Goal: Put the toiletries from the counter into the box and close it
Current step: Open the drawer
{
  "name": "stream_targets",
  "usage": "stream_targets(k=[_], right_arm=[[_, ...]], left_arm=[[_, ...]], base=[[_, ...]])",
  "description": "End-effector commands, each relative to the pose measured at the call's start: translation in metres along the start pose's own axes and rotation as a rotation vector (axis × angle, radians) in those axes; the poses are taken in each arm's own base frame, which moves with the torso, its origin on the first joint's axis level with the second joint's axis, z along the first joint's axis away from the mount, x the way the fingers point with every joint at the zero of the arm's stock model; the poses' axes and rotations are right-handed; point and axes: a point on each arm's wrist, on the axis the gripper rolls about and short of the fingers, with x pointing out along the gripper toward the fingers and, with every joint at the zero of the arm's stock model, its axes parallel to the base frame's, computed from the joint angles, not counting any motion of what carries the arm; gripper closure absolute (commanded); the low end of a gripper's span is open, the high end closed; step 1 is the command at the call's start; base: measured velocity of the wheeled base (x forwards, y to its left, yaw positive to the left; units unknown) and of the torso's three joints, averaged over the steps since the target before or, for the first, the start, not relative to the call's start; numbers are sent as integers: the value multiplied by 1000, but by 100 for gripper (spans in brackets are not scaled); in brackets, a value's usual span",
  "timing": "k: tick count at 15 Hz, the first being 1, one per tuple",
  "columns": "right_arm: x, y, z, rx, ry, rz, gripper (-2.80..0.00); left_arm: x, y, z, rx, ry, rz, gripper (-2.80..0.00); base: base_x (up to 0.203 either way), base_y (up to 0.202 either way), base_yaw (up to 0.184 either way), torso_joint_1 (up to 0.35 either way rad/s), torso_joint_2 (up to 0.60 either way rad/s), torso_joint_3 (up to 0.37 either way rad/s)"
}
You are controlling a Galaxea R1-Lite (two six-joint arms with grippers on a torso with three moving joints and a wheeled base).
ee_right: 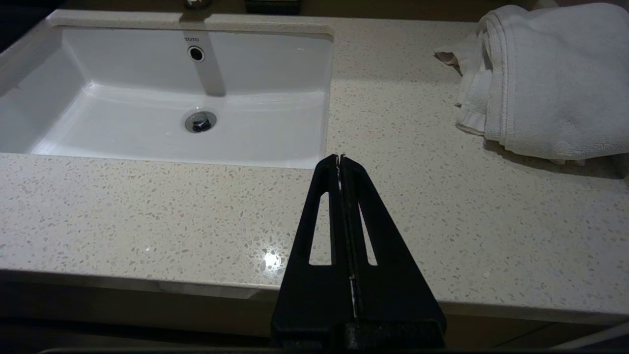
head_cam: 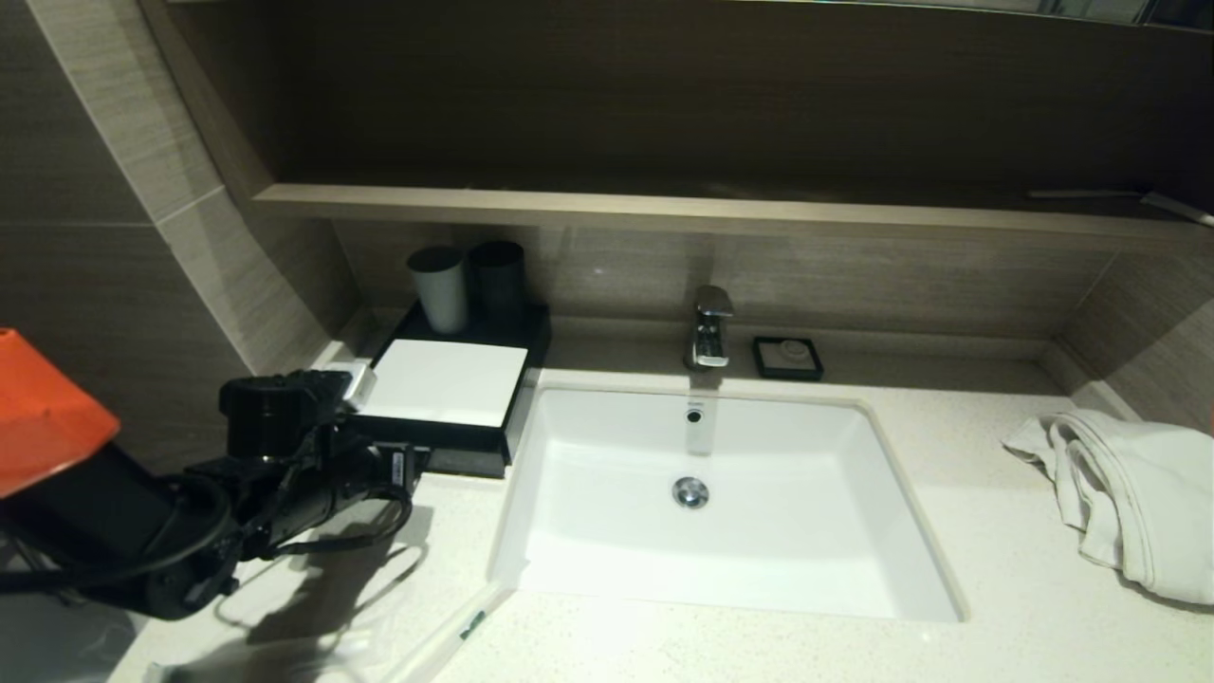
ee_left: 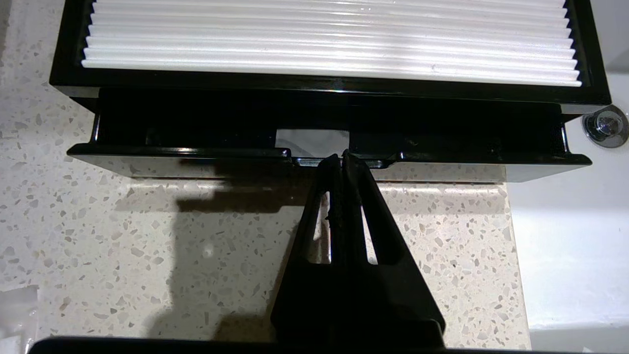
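Note:
The box, black with a white top panel, stands on the counter left of the basin. Its front drawer is out a little way. My left gripper is shut and empty, with its tips touching the notch in the middle of the drawer front; it also shows in the head view. A pale glossy patch shows through the notch. A long sachet with a green mark and more clear plastic lie at the counter's front edge. My right gripper is shut and empty over the counter's front, right of the basin.
The white basin with tap lies right of the box. A grey cup and a dark cup stand behind the box. A small black soap dish sits by the tap. A white towel lies far right.

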Motion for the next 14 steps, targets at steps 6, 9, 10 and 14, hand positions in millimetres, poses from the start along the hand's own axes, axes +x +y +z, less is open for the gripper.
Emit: stream_targets(k=[6, 9, 10, 14], right_arm=[[0, 0, 0, 0, 0, 1, 0], [0, 0, 0, 0, 0, 2, 0], [0, 0, 0, 0, 0, 0, 0], [0, 0, 0, 0, 0, 0, 0]], left_arm=[[3, 0, -3, -1, 7, 0, 0], [6, 0, -3, 0, 10, -1, 0], [7, 0, -3, 0, 11, -1, 0], [10, 0, -3, 0, 12, -1, 0]], base=[[0, 0, 0, 0, 0, 0], [0, 0, 0, 0, 0, 0], [0, 0, 0, 0, 0, 0], [0, 0, 0, 0, 0, 0]])
